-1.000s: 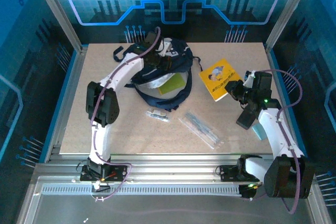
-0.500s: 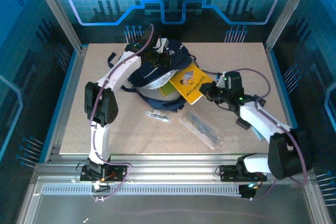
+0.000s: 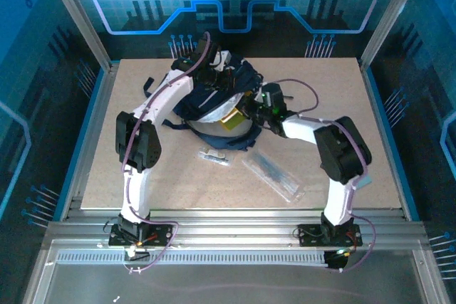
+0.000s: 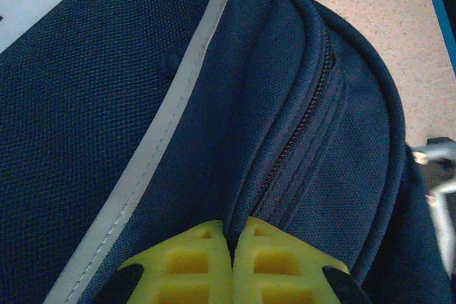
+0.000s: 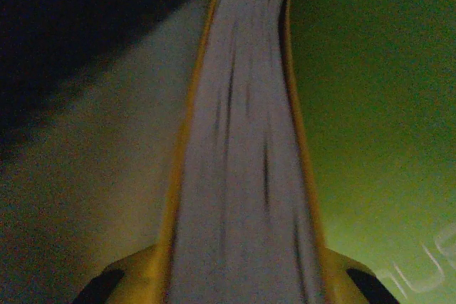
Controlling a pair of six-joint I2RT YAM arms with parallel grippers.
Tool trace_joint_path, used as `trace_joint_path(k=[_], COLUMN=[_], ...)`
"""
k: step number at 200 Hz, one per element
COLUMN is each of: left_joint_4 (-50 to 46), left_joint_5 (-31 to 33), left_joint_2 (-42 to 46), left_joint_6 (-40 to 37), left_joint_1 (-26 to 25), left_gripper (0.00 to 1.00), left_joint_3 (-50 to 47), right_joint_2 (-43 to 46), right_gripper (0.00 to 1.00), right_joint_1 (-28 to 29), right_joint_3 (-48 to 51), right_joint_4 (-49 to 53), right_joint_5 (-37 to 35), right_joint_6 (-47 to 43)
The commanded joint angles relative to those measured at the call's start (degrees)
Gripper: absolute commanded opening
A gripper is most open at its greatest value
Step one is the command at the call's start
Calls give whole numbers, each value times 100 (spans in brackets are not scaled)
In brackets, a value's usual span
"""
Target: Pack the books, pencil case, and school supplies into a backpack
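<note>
Tabletop (image 3: 342, 83), contents counted. One navy backpack (image 3: 239, 80), upper centre, pale stripe (image 4: 153, 154) across its top. The left claw (image 4: 232, 261) is pinched closed on its fabric beside the zip (image 4: 299, 140). Two books: one yellow book (image 5: 242, 140), clamped by its edge in the right claw (image 5: 235, 275) at the backpack's mouth, and one yellow-green book (image 5: 370, 105) beside it, its pale lettering cut off and unreadable. One pencil case (image 3: 274, 176), lower right of centre. One piece of school supplies (image 3: 214, 156), just below the backpack.
</note>
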State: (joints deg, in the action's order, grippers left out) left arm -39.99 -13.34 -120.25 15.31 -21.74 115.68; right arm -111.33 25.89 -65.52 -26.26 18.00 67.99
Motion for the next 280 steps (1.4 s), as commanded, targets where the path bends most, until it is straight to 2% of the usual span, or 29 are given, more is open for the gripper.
trace_joint_path(k=[1,25,41,53,64,103,117,133,165,205,211,224,242,255,280], left_joint_4=[321,383,387,418,460,717,794,862,1044,1357,1378,1384,1544,1858,2544], left_joint_5=[-294,-335,-314,-275,-178,126,197,239,97,-31,-76,-106,-140,-155,-290], left_joint_2=[441,443,441,449,449,393,367,344,250,226,230,280,562,904,1655], left_joint_6=[260,329,342,356,352,502,550,608,851,1154,1215,1379,1547,1717,2178], left_joint_1=[-47,-48,-58,-57,-49,11,39,50,34,-79,-84,-81,-42,72,525], left_gripper=[0,0,0,0,0,0,0,0,0,0,9,46,77,87,89], left_joint_3=[45,43,43,12,-31,-174,-208,-217,-303,-613,-637,-740,-1115,-1608,-2779], right_joint_2=[-533,-1192,-1485,-1536,-1466,-688,-359,39,902,2261,2483,2950,3490,3740,3896], right_gripper=[0,0,1,7,17,54,63,68,71,77,77,79,79,79,78], right_joint_1=[116,186,176,149,114,-78,-170,-266,-468,-680,-690,-695,-608,-493,-119], right_joint_3=[-649,-1270,-1662,-1764,-1689,-1146,-1078,-999,-634,-238,-189,-73,71,124,221], right_joint_4=[-1025,-968,-582,-239,-21,960,1699,2510,3555,5009,5203,5509,5728,5833,5724], right_joint_5=[-192,-251,-228,-235,-264,-236,-171,-174,-277,-1112,-1282,-1621,-1865,-1992,-2062], right_joint_6=[185,254,303,384,449,294,23,-370,-1165,-2255,-2400,-2626,-2860,-2914,-2772])
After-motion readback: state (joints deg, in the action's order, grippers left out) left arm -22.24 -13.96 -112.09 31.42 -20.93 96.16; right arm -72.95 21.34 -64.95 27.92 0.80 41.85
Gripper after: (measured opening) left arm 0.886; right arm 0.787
